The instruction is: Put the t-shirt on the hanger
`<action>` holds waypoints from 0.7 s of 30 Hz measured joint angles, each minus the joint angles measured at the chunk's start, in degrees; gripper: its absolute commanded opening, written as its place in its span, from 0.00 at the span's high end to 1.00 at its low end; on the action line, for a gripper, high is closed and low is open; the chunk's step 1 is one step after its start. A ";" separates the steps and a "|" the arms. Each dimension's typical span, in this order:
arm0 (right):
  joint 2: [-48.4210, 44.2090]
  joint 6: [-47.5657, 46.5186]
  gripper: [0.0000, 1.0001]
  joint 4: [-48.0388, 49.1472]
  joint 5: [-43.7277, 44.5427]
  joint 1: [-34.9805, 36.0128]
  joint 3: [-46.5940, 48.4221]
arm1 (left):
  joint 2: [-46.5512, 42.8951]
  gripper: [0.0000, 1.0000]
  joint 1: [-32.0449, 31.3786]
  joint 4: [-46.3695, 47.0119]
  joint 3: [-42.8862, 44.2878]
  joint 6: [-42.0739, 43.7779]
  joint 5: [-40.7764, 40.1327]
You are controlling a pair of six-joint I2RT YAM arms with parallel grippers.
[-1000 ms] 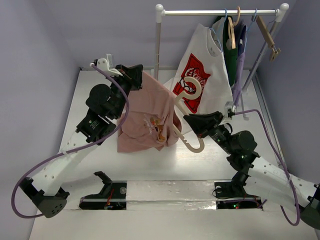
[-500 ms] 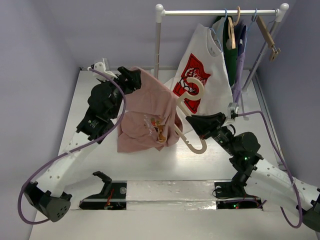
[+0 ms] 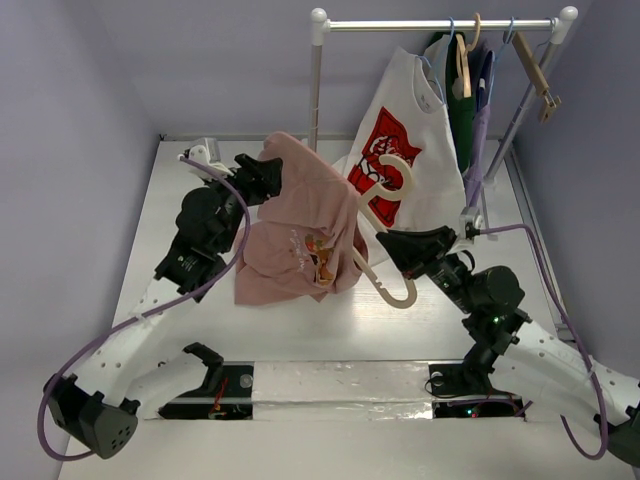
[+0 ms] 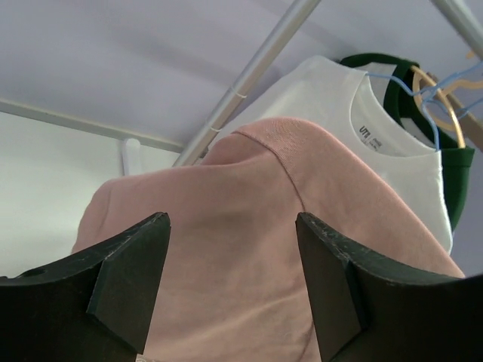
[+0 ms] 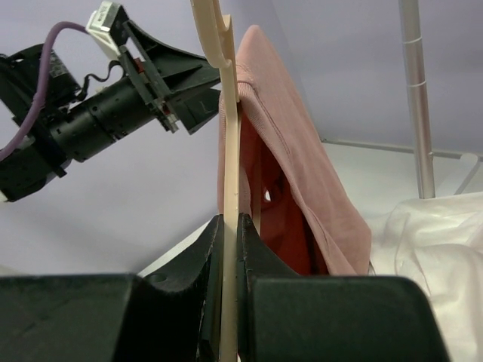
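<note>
The dusty-pink t-shirt (image 3: 300, 225) hangs draped in the air over the middle of the table, its top peak raised over one arm of the cream hanger (image 3: 388, 205). My right gripper (image 3: 387, 244) is shut on the hanger's lower arm, and in the right wrist view (image 5: 230, 219) the hanger (image 5: 229, 113) runs straight up between the jaws with the t-shirt (image 5: 302, 158) over its far end. My left gripper (image 3: 268, 172) is open at the shirt's upper left. In the left wrist view (image 4: 232, 219) pink cloth (image 4: 249, 256) fills the gap beyond the spread fingers.
A clothes rack (image 3: 440, 24) stands at the back right with a white t-shirt with a red logo (image 3: 410, 140), a dark green garment (image 3: 462, 115), a brown wooden hanger (image 3: 535, 65) and thin blue hangers. Its left post (image 3: 316, 90) rises just behind the pink shirt.
My left gripper has dropped lower and a little left, and the shirt's top now stands above it. My right gripper has shifted the hanger slightly right.
</note>
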 measured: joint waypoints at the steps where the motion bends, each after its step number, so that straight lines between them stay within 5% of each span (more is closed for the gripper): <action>1: -0.20 0.02 1.00 -0.17 -0.02 0.00 0.00 | 0.85 0.40 0.02 0.07 0.37 0.22 0.42; 3: -0.90 0.04 1.00 -0.66 -0.02 0.00 0.00 | 2.84 0.44 0.24 0.22 1.14 0.63 1.22; 6: -2.29 0.04 1.00 -1.55 -0.02 0.00 0.00 | 5.38 0.63 0.98 0.61 1.70 0.96 2.36; 7: -2.71 0.02 1.00 -2.19 -0.17 0.00 0.00 | 5.86 0.77 1.14 1.11 1.75 1.01 2.93; 12: -3.30 0.04 1.00 -3.96 -0.22 0.00 0.00 | 6.45 0.99 1.40 2.01 2.49 0.68 4.15; 21: -3.50 0.02 1.00 -3.87 -0.22 0.02 0.00 | 5.33 1.00 1.40 1.16 3.82 0.50 4.72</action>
